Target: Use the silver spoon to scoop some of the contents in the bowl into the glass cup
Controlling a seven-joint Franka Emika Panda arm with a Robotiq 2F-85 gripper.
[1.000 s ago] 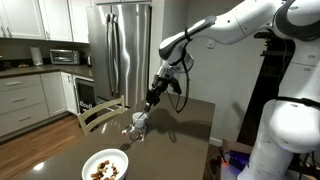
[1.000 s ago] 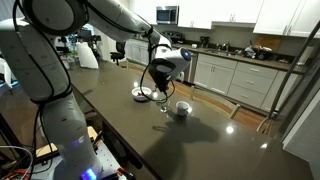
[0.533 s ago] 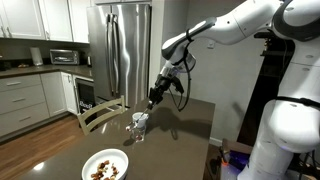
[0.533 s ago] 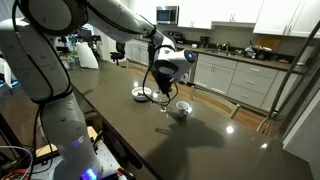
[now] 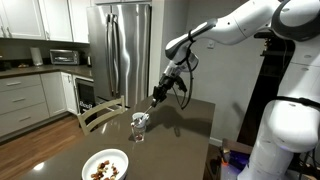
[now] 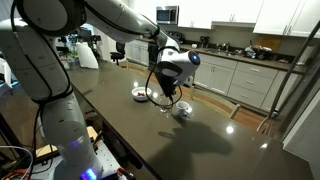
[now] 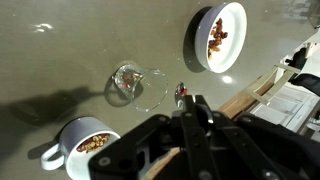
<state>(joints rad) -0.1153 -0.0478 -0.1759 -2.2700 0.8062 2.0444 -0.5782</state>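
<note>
The wide white bowl (image 5: 122, 158) of brown chunky contents (image 5: 101, 172) stands nearest on the dark table (image 5: 182, 132). Farther off, the small clear glass cup (image 5: 140, 124) holds a few brown pieces. Just beyond it, the pincer (image 5: 157, 98) is clamped on the thin silver spoon (image 7: 180, 92). Judged: the transfer remains to be done.

Fig.: change over approx. 1 s. The tool (image 5: 158, 98), w/ the silver spoon (image 7: 181, 92) clamped in it, has shifted slightly. In an exterior view it now sits a bit further from the glass cup (image 5: 139, 122), toward the far edge of the bench (image 5: 185, 130). In an exterior view the arm's wrist end has moved closer to the white mug (image 6: 183, 110).
</note>
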